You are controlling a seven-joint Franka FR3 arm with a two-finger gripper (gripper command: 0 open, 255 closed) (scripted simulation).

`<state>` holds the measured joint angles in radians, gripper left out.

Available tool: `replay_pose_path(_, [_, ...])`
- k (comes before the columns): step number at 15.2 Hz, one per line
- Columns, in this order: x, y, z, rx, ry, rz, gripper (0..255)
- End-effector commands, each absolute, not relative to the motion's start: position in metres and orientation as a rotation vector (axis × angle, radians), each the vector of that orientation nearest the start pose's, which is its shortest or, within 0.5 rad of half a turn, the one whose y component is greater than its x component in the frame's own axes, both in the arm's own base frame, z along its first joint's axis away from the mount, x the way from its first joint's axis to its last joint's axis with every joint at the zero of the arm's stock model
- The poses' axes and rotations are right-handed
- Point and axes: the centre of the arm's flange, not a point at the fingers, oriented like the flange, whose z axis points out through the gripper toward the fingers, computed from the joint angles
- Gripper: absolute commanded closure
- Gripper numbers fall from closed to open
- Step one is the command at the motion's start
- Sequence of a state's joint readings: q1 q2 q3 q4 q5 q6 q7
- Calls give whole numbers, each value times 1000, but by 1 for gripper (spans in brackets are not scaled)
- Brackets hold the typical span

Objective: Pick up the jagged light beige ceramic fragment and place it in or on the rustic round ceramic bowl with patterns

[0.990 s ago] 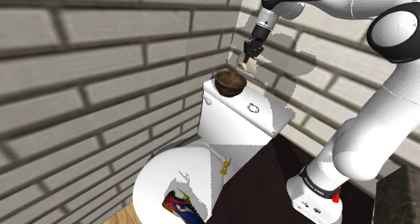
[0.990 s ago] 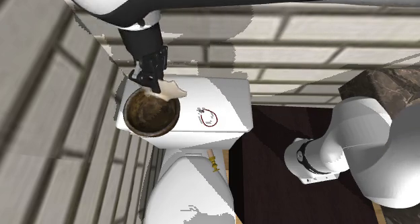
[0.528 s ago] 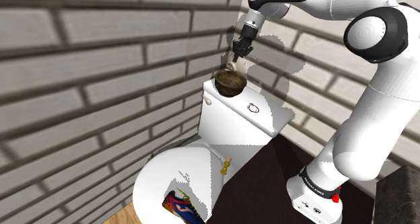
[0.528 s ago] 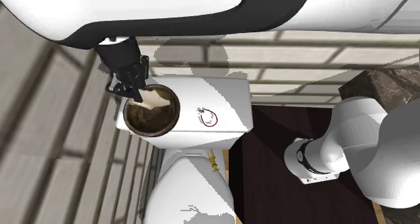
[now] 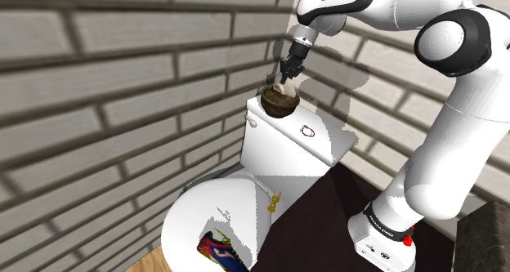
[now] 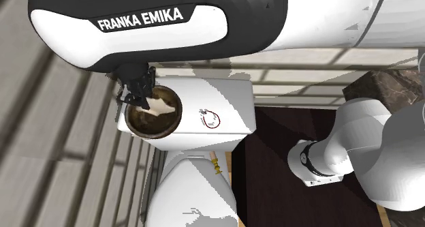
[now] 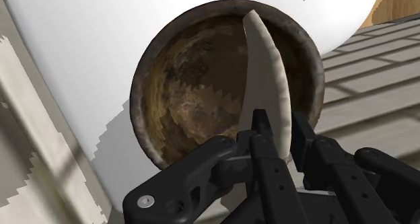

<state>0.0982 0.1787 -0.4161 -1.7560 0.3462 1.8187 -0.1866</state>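
A light beige jagged fragment (image 7: 268,68) is clasped between my black fingers, and my gripper (image 7: 279,132) is shut on it. Directly beyond it lies the brown, mottled round bowl (image 7: 195,81), so the fragment hangs over the bowl's opening. In the second exterior view the fragment (image 6: 158,106) sits over the bowl (image 6: 154,112) with my gripper (image 6: 136,99) at the bowl's left rim. From the shoulder view my gripper (image 5: 287,74) hovers just above the bowl (image 5: 278,103), which stands on the white toilet tank (image 5: 306,152).
A small red-outlined ring object (image 6: 210,118) lies on the tank lid right of the bowl. A brick wall (image 5: 123,91) stands close behind the tank. Below are the toilet seat (image 5: 221,213), a small yellow item (image 5: 274,202) and a colourful shoe (image 5: 219,251).
My gripper has carried the fragment leftward and down from above the bowl's right rim to the bowl's opening.
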Motion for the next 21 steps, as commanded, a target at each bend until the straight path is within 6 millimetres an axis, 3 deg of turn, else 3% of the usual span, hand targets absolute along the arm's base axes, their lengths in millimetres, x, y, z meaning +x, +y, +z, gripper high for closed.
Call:
replay_pose_path(1, [583, -148, 454, -2847, 331, 41, 255])
replay_pose_path(3, [583, -148, 443, -2847, 331, 41, 255])
replay_pose_path(10, [583, -148, 443, -2847, 331, 41, 255])
replay_pose_path(11, [583, -148, 443, -2847, 331, 41, 0])
replay_pose_path(16, [583, -148, 443, -2847, 331, 41, 0])
replay_pose_path(20, [583, -162, 491, -2847, 331, 41, 0])
replay_pose_path(21, [583, -162, 491, -2847, 331, 41, 0])
